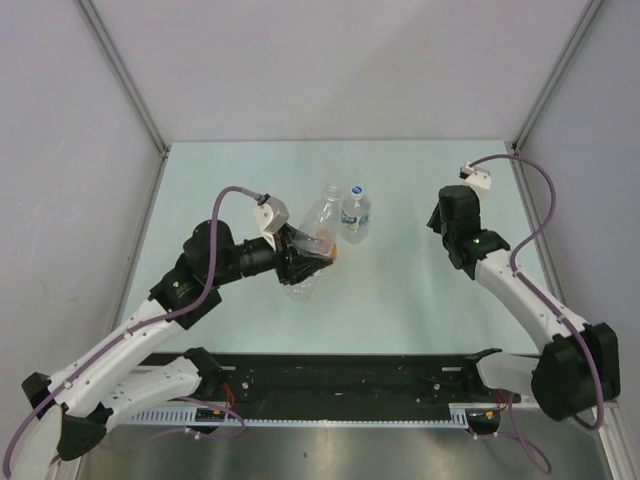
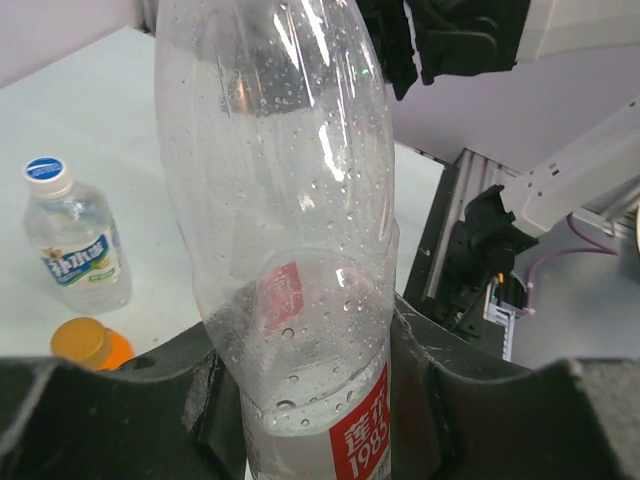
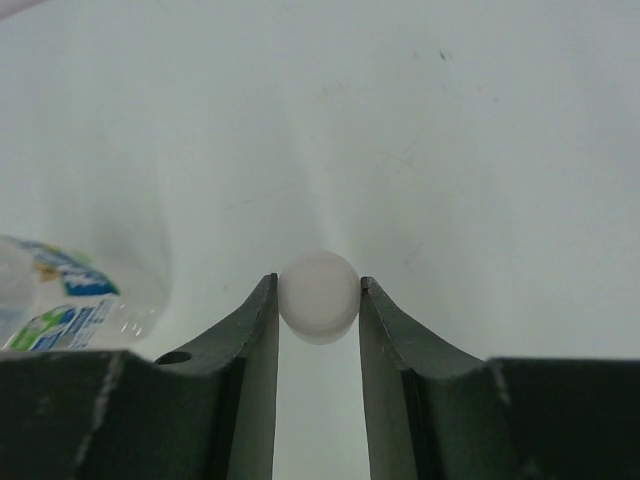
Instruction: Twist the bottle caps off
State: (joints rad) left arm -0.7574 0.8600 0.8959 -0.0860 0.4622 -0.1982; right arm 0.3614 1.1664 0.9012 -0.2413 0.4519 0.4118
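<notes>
My left gripper (image 1: 300, 265) is shut on the slim clear bottle (image 1: 315, 225) with the reddish label and holds it tilted; in the left wrist view the bottle (image 2: 290, 230) fills the gap between the fingers, with its neck out of frame. My right gripper (image 1: 444, 222), off to the right, is shut on the plain whitish cap (image 3: 318, 295), held above the table. The clear blue-label bottle (image 1: 355, 215) stands upright with its white, blue-marked cap (image 2: 45, 170) on. The squat orange bottle (image 1: 323, 246) sits by my left gripper, its orange cap (image 2: 83, 340) on.
The pale green table (image 1: 400, 290) is bounded by grey walls and metal frame posts (image 1: 125, 85). A black rail (image 1: 340, 385) runs along the near edge. The blue-label bottle also shows at the left of the right wrist view (image 3: 70, 300).
</notes>
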